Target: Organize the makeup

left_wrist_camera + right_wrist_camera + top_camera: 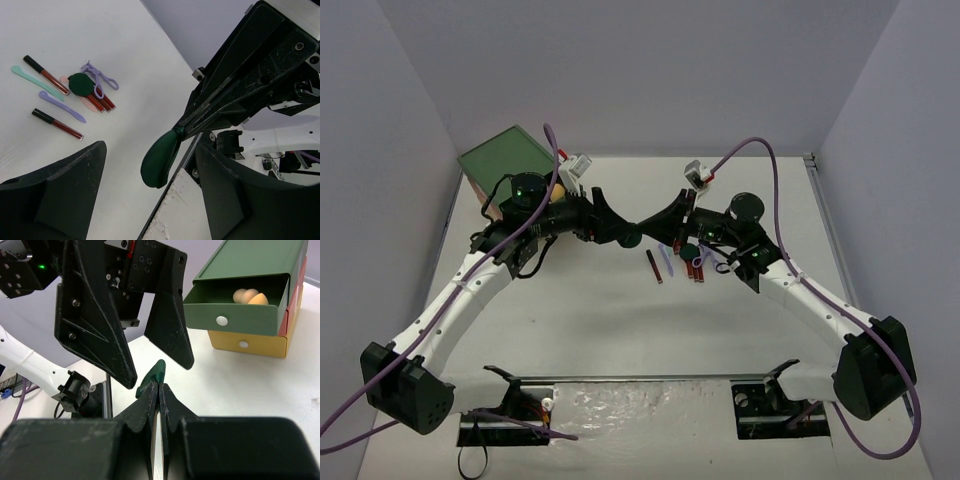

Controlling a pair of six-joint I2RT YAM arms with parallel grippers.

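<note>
Mid-air handover: green sponge sits btwn the two end effectors, above the desk (125,45).
R end effector (159,387) is pinched shut on the narrow tip of the green sponge (160,165). The fat end points into the L end effector (150,144), jaws wide either side, no contact visible. Long axis runs approx along L's reach, a bit skewed. L is nearer the box (505,160), back-left. Top drawer (240,315) is out w/ tan sponges (250,295) inside; yellow drawer (245,342) is closed. Sticks (57,124), tools (62,106) and round piece (81,84) lie clustered on the desk.
</note>
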